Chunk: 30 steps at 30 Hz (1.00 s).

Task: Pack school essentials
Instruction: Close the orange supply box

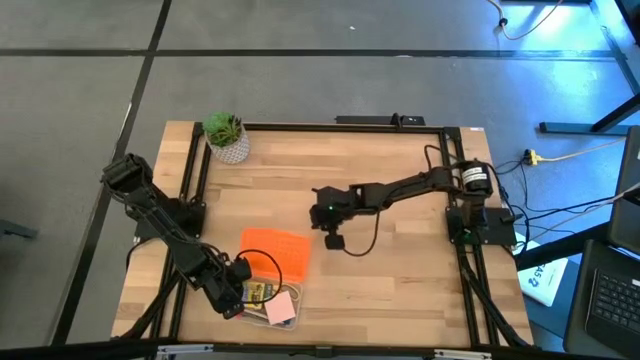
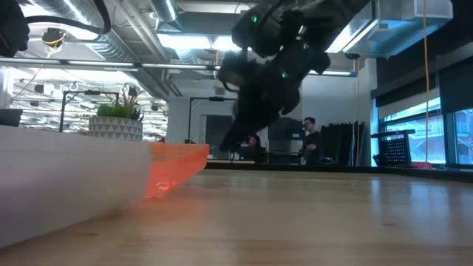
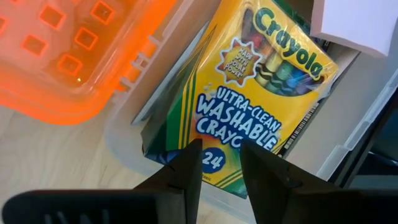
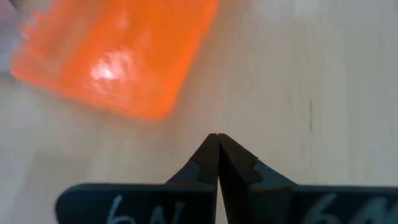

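Observation:
The green-and-yellow crayon box (image 3: 261, 106) lies tilted inside a clear case (image 3: 124, 134), which sits near the table's near edge (image 1: 270, 318). A pink note pad (image 1: 281, 309) lies in the case beside the box. The case's orange perforated lid (image 1: 277, 252) stands open toward the far side. My left gripper (image 3: 219, 155) is open just above the crayon box's bottom end, seen from above near the case's left side (image 1: 246, 291). My right gripper (image 4: 217, 138) is shut and hovers over bare table right of the lid (image 1: 334, 240). Scissors, pencils and eraser do not show. My left gripper comes at the crayon box's bottom end (image 3: 214, 163) from above, slanting, with one finger (image 3: 189, 171) on each side of the printed "24". I cannot tell whether the fingertips touch the box. The box rests in the case.
A green potted plant (image 1: 227, 135) stands at the table's far left corner. Bare wood lies across the table's middle and right (image 1: 400, 280). A black frame (image 1: 330, 126) runs around the table's edges. People show in the room beyond (image 2: 307, 140).

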Each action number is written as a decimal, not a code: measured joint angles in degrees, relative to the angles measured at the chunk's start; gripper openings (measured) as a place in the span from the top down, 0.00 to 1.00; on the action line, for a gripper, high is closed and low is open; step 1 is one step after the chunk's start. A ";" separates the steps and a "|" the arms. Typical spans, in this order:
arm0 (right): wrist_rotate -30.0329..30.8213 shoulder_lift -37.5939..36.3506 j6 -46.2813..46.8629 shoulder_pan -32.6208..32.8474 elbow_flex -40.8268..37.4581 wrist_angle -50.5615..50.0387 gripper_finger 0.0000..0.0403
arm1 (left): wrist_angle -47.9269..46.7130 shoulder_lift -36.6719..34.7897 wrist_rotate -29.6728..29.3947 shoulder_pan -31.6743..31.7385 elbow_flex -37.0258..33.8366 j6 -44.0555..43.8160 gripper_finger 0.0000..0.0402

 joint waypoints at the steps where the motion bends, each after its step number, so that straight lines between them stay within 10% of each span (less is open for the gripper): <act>1: -0.39 0.24 0.06 -0.42 -0.04 -1.24 0.98 | 0.04 0.00 0.01 0.00 0.00 0.00 0.74; 30: -16.72 10.98 -3.34 1.11 -0.09 16.30 0.98 | 0.35 0.07 0.04 0.00 0.00 0.24 0.74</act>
